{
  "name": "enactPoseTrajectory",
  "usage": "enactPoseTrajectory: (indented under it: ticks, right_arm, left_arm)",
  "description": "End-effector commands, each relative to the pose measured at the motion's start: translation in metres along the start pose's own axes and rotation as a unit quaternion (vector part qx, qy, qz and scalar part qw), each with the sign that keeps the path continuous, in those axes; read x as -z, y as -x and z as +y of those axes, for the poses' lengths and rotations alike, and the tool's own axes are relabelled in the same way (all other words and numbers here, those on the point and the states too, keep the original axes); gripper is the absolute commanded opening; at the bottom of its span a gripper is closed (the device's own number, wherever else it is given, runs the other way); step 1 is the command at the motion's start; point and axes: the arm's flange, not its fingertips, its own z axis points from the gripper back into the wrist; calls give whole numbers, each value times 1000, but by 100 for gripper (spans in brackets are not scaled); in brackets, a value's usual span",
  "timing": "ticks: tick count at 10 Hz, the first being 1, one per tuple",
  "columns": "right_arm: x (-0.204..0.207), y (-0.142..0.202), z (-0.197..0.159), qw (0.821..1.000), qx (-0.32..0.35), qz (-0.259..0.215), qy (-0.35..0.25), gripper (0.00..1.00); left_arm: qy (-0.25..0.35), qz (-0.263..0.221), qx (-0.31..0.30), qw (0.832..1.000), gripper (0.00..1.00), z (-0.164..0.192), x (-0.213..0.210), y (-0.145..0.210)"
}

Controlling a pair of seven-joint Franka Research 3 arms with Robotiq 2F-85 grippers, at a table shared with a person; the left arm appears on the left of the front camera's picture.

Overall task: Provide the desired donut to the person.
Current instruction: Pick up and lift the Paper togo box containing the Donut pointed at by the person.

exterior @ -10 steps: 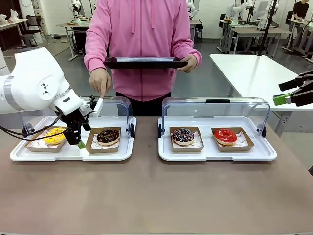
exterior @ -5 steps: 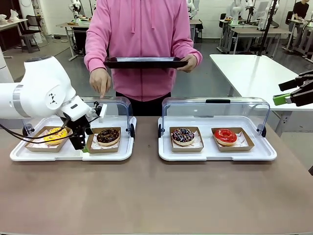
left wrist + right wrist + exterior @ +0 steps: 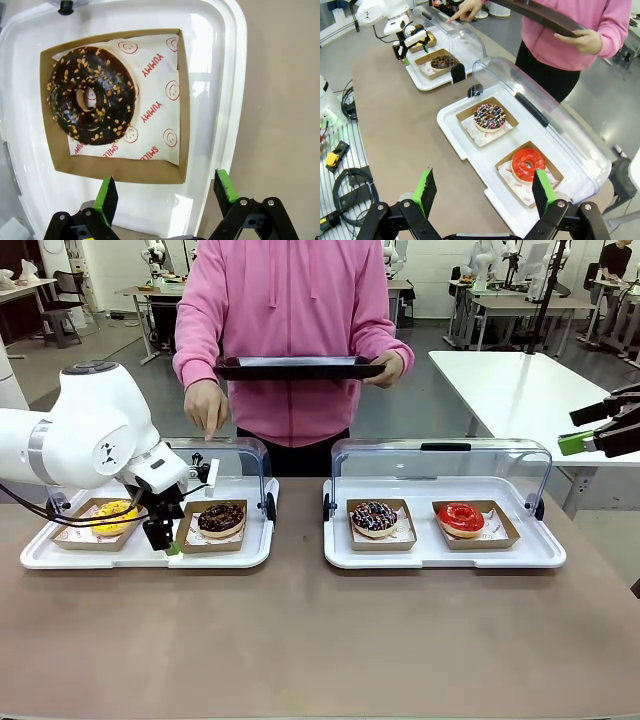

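Observation:
A chocolate donut with nut bits lies in a brown paper box on the left white tray. My left gripper hangs open just over the tray's front edge, left of that box; in the left wrist view its fingers stand wide apart below the box, with nothing between them. The person in pink holds a dark tray and points a hand down at the left tray. My right gripper is open, high at the right edge.
A yellow donut sits left of the chocolate one. The right white tray holds a sprinkled donut and a red donut. Both clear lids stand raised at the trays' far side. Bare brown table lies in front.
My left arm has swung in and its gripper has sunk slightly toward the tray's front edge beside the chocolate donut's box. The person and the right gripper have stayed put.

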Motion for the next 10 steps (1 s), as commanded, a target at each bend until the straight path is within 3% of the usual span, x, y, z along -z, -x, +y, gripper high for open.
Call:
enactPoseTrajectory:
  ticks: [1,9,10]
  right_arm:
    - [2,0,-1,1000,-1,-3,-4,100]
    - [2,0,-1,1000,-1,-3,-4,100]
    - [2,0,-1,1000,-1,-3,-4,100]
  left_arm:
    - [-2,0,-3,1000,100,2,-1,2]
    - [-19,-4,8,1000,100,6,15,-6]
    - [-24,3,5,1000,41,8,16,-6]
